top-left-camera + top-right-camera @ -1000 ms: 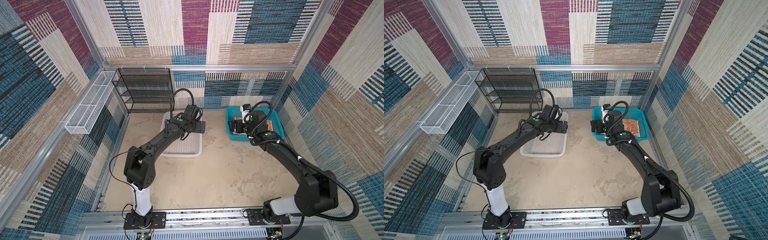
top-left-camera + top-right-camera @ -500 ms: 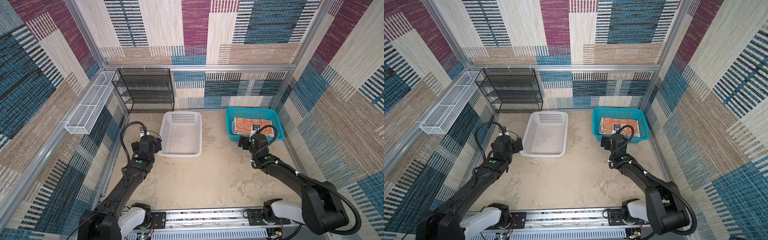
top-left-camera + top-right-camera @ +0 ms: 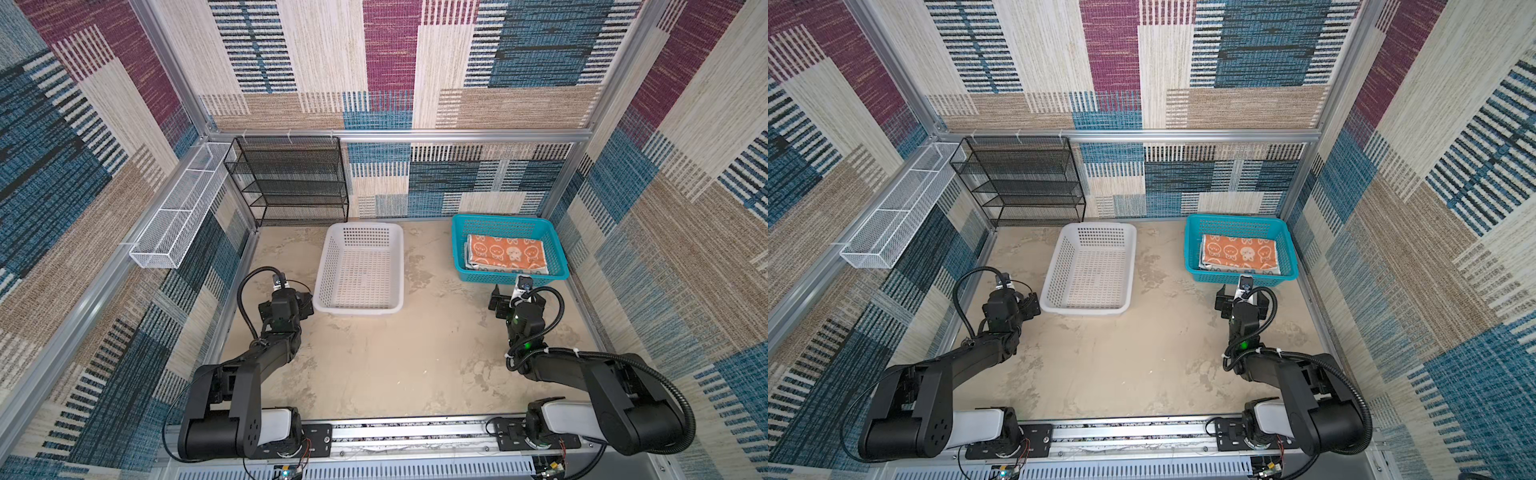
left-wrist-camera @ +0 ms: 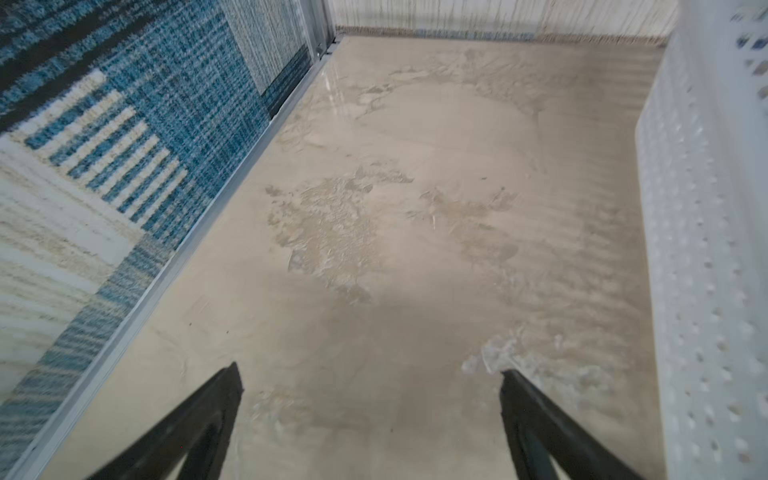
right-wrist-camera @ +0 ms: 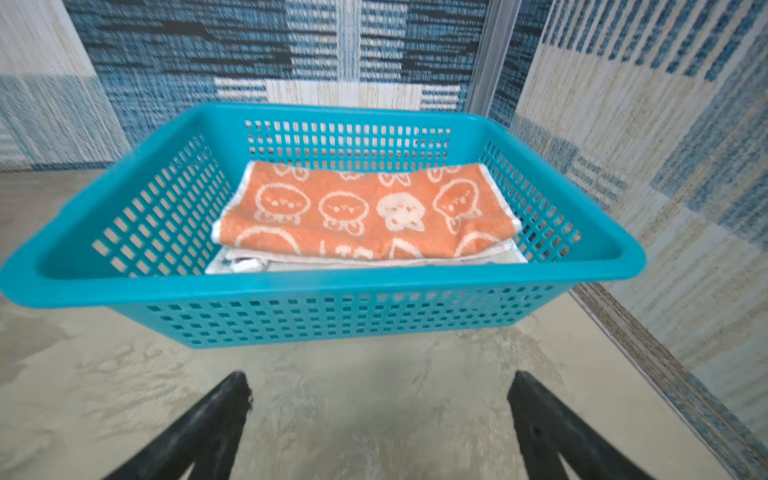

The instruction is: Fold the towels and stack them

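A folded orange towel (image 5: pixel 365 208) printed with white cartoon faces and bordered in white lies flat as a neat rectangle, long side running left to right. It is the top layer of a small stack inside a teal basket (image 3: pixel 509 217) at the far right of the table (image 3: pixel 415 365). Beneath it, a pale folded cloth (image 5: pixel 374 264) sticks out slightly along the near and left edges. Its print is mostly hidden.
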`<state>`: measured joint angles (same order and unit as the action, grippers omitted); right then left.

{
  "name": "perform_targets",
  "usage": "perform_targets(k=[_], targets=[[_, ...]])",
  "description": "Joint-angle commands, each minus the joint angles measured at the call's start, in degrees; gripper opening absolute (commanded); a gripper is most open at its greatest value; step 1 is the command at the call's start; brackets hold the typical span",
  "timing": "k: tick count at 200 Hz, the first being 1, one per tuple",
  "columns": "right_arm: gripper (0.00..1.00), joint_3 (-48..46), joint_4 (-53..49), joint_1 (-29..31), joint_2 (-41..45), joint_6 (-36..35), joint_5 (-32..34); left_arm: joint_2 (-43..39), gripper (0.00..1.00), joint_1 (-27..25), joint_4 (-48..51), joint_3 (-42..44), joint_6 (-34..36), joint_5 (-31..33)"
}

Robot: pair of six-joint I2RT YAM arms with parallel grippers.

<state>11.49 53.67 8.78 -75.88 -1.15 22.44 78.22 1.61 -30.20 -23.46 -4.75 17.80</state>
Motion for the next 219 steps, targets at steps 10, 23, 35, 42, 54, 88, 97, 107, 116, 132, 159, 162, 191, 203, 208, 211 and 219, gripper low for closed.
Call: perform_targets(k=[10,23,35,42,54,88,97,107,116,132,159,162,191,203,208,211,219], targets=[[0.99,-2.0,18.1,-2.2,-3.6,-2.6,-7.7,5.4,0.99,1.4,-8.9,-1.8,0.0,-10.4],[0.99,-2.8,25.1,-2.6,-9.0,-3.0,-8.7,8.5,0.99,1.1,-10.9,-3.4,1.5,-11.8],[0.99,-2.8,24.2,-4.6,-8.9,-1.6,-12.3,7.7,0.99,1.1,-10.1,-2.9,1.3,-12.6],[0.99,-2.9,23.9,-6.4,-9.5,0.0,-14.4,8.6,0.99,1.1,-12.4,-2.4,1.6,-12.8],[0.99,-2.9,30.0,-7.0,-14.3,0.5,-13.7,9.1,0.99,1.0,-13.2,-2.1,2.1,-13.3],[0.99,-0.4,22.3,-8.3,-12.3,1.5,-15.6,9.2,0.99,0.6,-14.1,-1.8,2.7,-13.5],[0.99,-0.2,20.9,-8.3,-11.7,1.5,-16.2,9.5,0.99,0.6,-15.3,-1.4,2.8,-13.4],[0.99,-0.1,21.3,-8.3,-12.2,1.3,-16.4,9.3,0.99,0.5,-15.3,-1.2,3.0,-14.5],[0.99,0.0,20.4,-8.3,-11.7,1.4,-16.5,10.0,0.99,0.5,-16.2,-1.1,3.9,-16.1],[0.99,0.0,20.6,-8.3,-11.8,1.4,-16.5,9.7,0.99,0.5,-14.7,-1.8,4.2,-16.5],[0.99,0.0,20.8,-8.3,-11.9,1.3,-16.6,9.8,0.99,0.4,-15.2,-1.6,4.2,-16.5],[0.99,0.0,20.6,-8.3,-11.9,1.3,-16.6,9.8,0.99,0.4,-15.1,-1.6,4.2,-16.5],[0.99,-0.1,20.9,-8.3,-11.9,1.4,-16.5,9.8,0.99,0.3,-14.9,-1.7,4.3,-16.4],[0.99,0.0,20.8,-8.3,-12.0,1.4,-16.5,9.8,0.99,0.3,-15.0,-1.7,4.3,-16.4],[0.99,0.0,20.8,-8.3,-12.0,1.4,-16.5,9.8,0.99,0.2,-14.9,-1.7,4.3,-16.4],[0.99,0.1,20.8,-8.3,-12.1,1.4,-16.5,9.8,0.99,0.2,-15.0,-1.7,4.3,-16.4],[0.99,0.1,20.7,-8.3,-12.1,1.3,-16.6,9.8,0.99,0.3,-15.0,-1.7,4.3,-16.4]])
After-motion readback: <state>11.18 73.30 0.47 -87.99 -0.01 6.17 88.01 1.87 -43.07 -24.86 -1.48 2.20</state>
